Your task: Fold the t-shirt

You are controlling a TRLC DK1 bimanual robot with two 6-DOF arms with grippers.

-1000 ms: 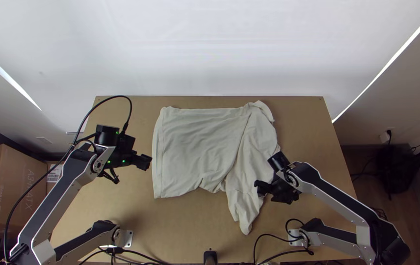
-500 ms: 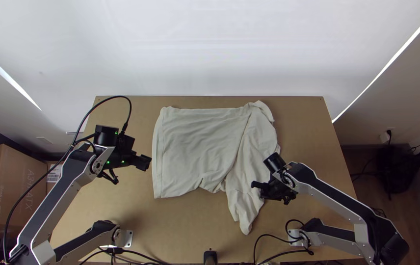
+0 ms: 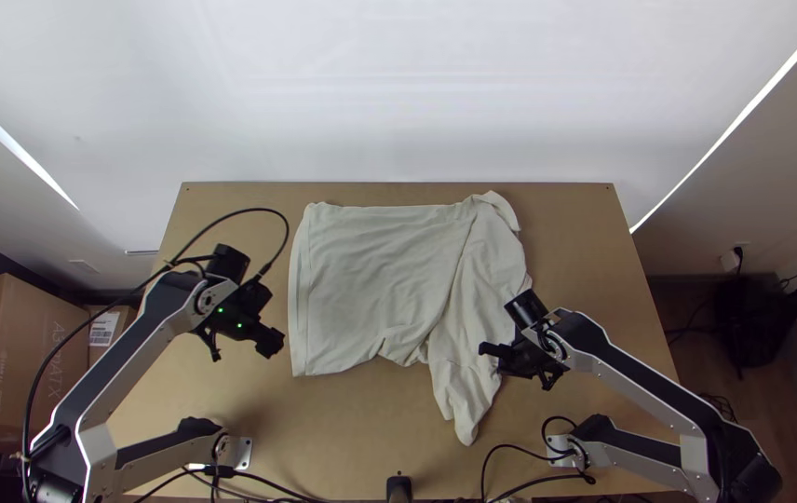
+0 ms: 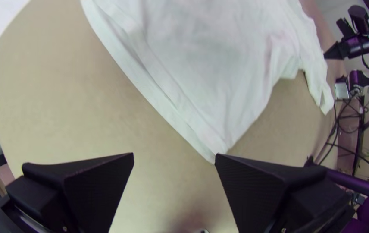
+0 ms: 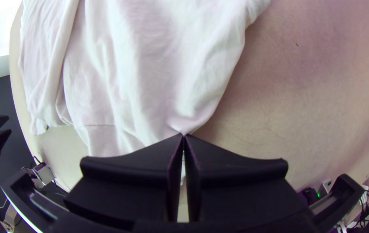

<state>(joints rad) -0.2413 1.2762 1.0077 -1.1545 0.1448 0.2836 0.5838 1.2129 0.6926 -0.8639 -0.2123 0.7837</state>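
Right end effector (image 3: pixel 486 350) clamped on t-shirt (image 3: pixel 380 279) edge; left end effector (image 3: pixel 273 343) apart; cardboard box (image 3: pixel 7 345) bears lettering.

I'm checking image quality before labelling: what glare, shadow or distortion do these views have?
Top view: bright streaks cross the pale wall. Left wrist view: fisheye bend curves the table edge, t-shirt washed out, soft shadow at bottom. Right wrist view: table edge bowed, t-shirt whitened, dark lower corners.

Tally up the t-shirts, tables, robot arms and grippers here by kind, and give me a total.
T-shirt: 1
Wooden table: 1
Robot arms: 2 (left arm, right arm)
Grippers: 2 (left gripper, right gripper)
Total: 6
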